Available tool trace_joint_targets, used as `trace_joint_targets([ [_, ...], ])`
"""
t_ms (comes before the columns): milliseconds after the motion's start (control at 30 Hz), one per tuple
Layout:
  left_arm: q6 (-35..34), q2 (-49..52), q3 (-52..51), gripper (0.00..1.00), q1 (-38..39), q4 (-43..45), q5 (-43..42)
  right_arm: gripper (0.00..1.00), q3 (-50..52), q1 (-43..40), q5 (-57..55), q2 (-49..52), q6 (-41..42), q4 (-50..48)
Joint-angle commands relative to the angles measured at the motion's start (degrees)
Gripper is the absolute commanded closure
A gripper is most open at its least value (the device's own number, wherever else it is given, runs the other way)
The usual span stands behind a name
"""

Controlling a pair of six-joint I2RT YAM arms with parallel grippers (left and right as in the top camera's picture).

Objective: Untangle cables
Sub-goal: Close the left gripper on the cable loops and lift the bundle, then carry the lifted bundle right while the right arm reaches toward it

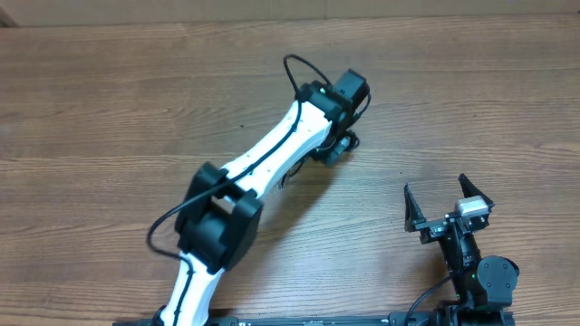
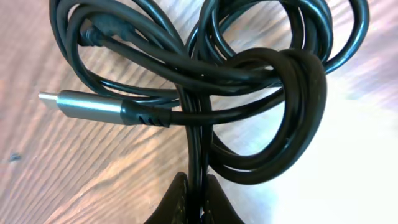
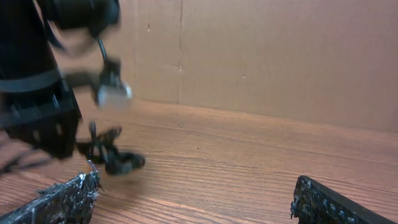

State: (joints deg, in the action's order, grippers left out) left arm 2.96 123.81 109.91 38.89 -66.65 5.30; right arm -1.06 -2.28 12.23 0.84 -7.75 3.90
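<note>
Black cables [image 2: 305, 81] coiled, silvery plug [image 2: 81, 106] level, tip leftward, left hand [image 2: 194, 190] clenched on them, right hand [image 1: 436, 188] spread

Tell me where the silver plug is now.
In the left wrist view, the silver plug points left out of the cable bundle, which the left gripper pinches from above.

The left gripper [image 2: 194, 194] seemingly pinches strands of the knotted cables [image 2: 301, 78], silvery plug [image 2: 81, 106] pointing left.
</note>
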Motion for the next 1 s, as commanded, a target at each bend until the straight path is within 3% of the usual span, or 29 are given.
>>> trace_joint_targets([
  [0, -0.5, -9.4, 4.7, 0.96, -0.2, -2.4, -7.1, 0.00, 0.6, -0.4, 0.3, -0.7, 0.0, -0.3],
  [233, 3.1, -16.4, 4.9, 0.96, -0.2, -10.4, -16.6, 0.00, 0.6, -0.4, 0.3, -0.7, 0.0, -0.3],
  [433, 3.1, -17.7, 4.9, 0.96, -0.2, -17.7, -22.3, 0.00, 0.6, -0.4, 0.3, -0.7, 0.0, -0.4],
  [700, 3.1, -17.8, 5.0, 0.96, -0.3, -22.3, -36.2, 0.00, 0.6, -0.4, 0.6, -0.7, 0.0, -1.2],
  [967, 3.1, -17.8, 5.4, 0.96, -0.3, -20.7, -40.1, 0.00, 0.1, -0.4, 8.2, -0.7, 11.4, -6.4],
])
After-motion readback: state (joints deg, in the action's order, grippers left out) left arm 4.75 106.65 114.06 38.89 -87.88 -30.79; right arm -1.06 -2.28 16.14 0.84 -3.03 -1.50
